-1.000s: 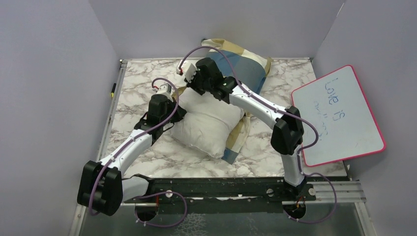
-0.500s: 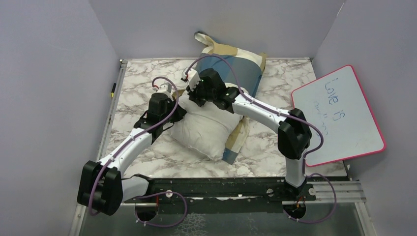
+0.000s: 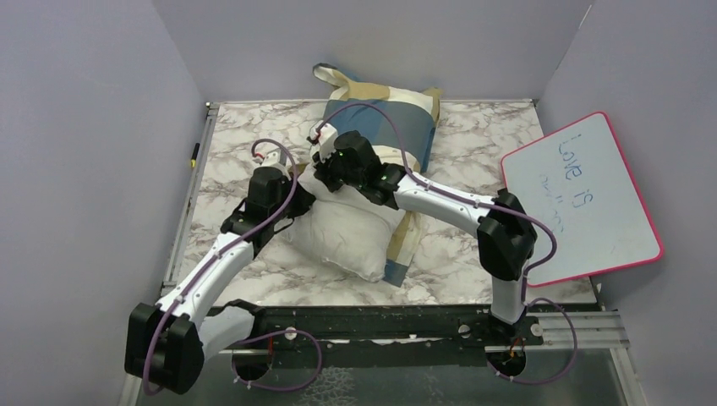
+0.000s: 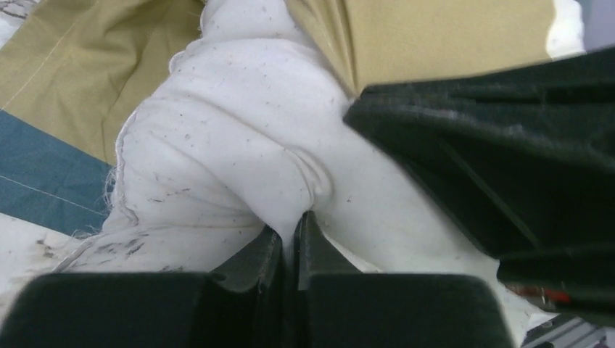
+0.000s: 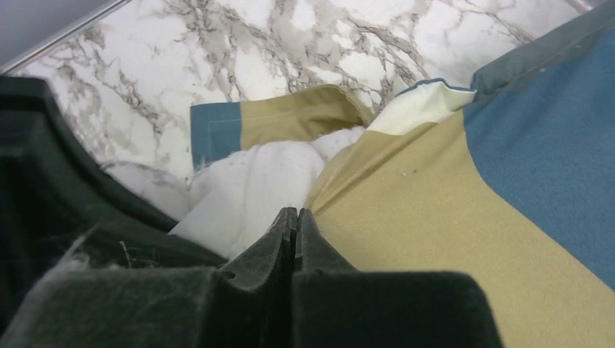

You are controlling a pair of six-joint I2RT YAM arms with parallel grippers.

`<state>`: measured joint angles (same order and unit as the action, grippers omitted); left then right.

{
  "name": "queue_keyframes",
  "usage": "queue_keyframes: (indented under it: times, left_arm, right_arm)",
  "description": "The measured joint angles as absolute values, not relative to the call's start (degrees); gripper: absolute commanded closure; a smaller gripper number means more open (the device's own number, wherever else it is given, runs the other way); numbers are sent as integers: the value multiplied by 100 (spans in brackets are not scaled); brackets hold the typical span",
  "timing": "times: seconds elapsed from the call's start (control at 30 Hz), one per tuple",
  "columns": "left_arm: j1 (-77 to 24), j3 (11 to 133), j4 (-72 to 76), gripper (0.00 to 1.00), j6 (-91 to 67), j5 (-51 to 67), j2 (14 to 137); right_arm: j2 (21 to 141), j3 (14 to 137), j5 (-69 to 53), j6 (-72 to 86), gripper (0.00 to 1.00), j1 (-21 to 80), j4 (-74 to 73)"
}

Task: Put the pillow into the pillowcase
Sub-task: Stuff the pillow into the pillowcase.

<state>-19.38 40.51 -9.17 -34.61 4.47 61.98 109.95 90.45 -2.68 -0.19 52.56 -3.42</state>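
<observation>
Left gripper (image 4: 294, 232) is pinched tight on a fold of the pillow (image 4: 232, 145); right gripper (image 5: 294, 221) is clamped on the pillowcase (image 5: 450, 217) edge. Pillow lies mid-table (image 3: 228, 144), far end tucked into the pillowcase, near end bare.

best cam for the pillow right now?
Top external: the pillow shows nearly whole, only its far end covered. Left wrist: just a pinched fold, close up. Right wrist: a white sliver beside the pillowcase edge.
</observation>
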Motion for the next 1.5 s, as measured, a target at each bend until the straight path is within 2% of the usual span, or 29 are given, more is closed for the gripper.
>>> queue_keyframes:
  times: [0.1, 0.2, 0.33, 0.43, 0.63, 0.93, 1.03, 1.1, 1.17, 1.23, 1.27, 1.3, 1.33, 1.5]
  left_arm:
    - [-1964, 3835, -972, 52, -3441, 388, 5802]
    - [-1964, 3802, -1052, 39, -3264, 314, 5494]
    - [-1981, 3861, -1138, 27, -2585, 274, 5043]
    - [-2025, 4117, -1219, 22, -1979, 252, 4884]
    - [-2373, 5017, -1286, 20, -1131, 202, 5094]
    - [-4493, 5498, -1415, 17, -740, -819, 6471]
    - [-4836, 5555, -1494, 17, -735, -1092, 6932]
    - [-4974, 5583, -1463, 20, -718, -1288, 7199]
    - [-5083, 5596, -1358, 35, -646, -1551, 7596]
    - [-5127, 5625, -1238, 75, -615, -1883, 8001]
    - [-5135, 5625, -1160, 88, -622, -2043, 8171]
    - [-5131, 5623, -1103, 95, -633, -2171, 8302]
    - [-5118, 5605, -1033, 100, -642, -2322, 8392]
    - [-5033, 5393, -707, 100, -781, -2558, 8193]
  right_arm:
    - [11000, 9037, -69, 73, 76, 5240, -331]
    - [10934, 8986, -32, 108, 55, 5210, -322]
    - [10278, 8333, -80, -3, 40, 5092, -362]
    - [9478, 7765, -134, -113, 36, 4928, -362]
    - [8141, 6643, -110, -226, 35, 4211, -261]
    - [7295, 4842, 268, -716, 35, 3544, 172]
    - [7293, 4567, 272, -825, 35, 3347, 307]
    - [7293, 4407, 292, -871, 35, 3271, 443]
    - [7297, 4250, 316, -915, 36, 3256, 613]
    - [7312, 4104, 377, -974, 36, 3256, 770]
    - [7325, 4040, 405, -1020, 36, 3253, 847]
    - [7334, 3964, 432, -1072, 36, 3251, 961]
    - [7341, 3887, 456, -1131, 36, 3249, 1063]
    - [7371, 3522, 486, -1496, 37, 3186, 1656]
